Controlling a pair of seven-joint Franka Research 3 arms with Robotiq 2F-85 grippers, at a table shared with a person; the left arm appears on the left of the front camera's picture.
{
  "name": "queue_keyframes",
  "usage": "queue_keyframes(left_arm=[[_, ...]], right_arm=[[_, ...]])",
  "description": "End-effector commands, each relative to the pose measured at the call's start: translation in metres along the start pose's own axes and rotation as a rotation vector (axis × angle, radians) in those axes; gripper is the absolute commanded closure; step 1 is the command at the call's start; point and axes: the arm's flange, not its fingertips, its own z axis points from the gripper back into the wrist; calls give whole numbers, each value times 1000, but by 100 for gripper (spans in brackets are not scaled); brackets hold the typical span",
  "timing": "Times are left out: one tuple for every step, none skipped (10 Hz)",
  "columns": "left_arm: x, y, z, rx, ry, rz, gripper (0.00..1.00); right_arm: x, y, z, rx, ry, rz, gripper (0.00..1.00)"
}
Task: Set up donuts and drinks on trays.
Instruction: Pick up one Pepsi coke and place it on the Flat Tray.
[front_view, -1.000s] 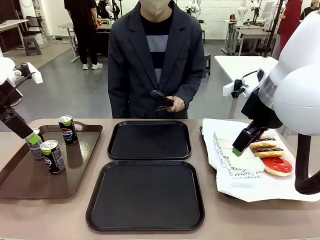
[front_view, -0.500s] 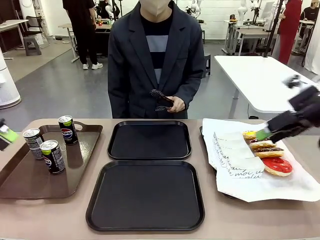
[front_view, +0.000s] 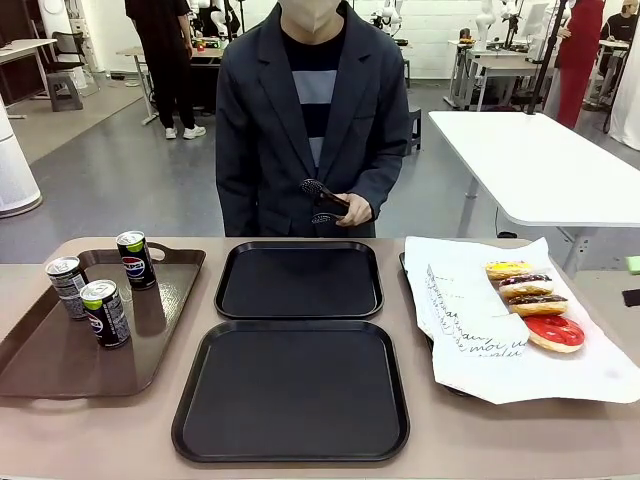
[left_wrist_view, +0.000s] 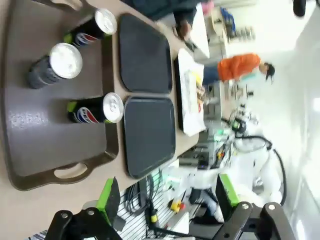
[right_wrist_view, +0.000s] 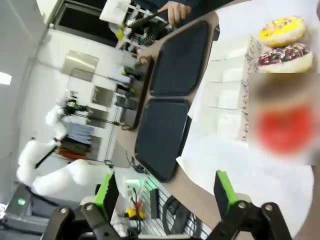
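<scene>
Two black trays lie in the table's middle, a far one and a near one, both bare. Three drinks stand upright on a brown tray at the left. Several donuts lie on white paper at the right, among them a yellow one and a red one. My left gripper hangs open, well above the cans. My right gripper is open too, above the paper's near edge, with the yellow donut beyond it.
A person stands at the far side holding black tongs in one hand. The white paper sheet with black script overhangs the table's right part. Bare tabletop runs along the front edge.
Both arms have pulled out of the front view: the left one away from the cans to the left, the right one away from the donuts to the right. Cans and donuts stay put.
</scene>
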Motion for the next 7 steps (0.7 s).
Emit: queue_keyframes(left_arm=[[9,20,6,-29,-39,44,0],[9,35,16,-53,-63,78,0],[8,41,21,-47,-78,97,0],[7,51,28,-52,-103,124,0],[10,60,35,-40,-119,127,0],[9,59,36,-20,-117,20,0],[3,58,28,-29,-101,148,0]], right_arm=[[-3,-19,21,66,-18,-4,0],[-10,-25,33,78,-27,-13,0],[-14,-27,40,85,-41,-15,0],[-20,-32,52,87,-66,-26,0],[-24,-34,56,82,-78,-35,0],[-22,-31,51,46,-109,-40,0],[-29,-32,55,72,-49,-50,0]])
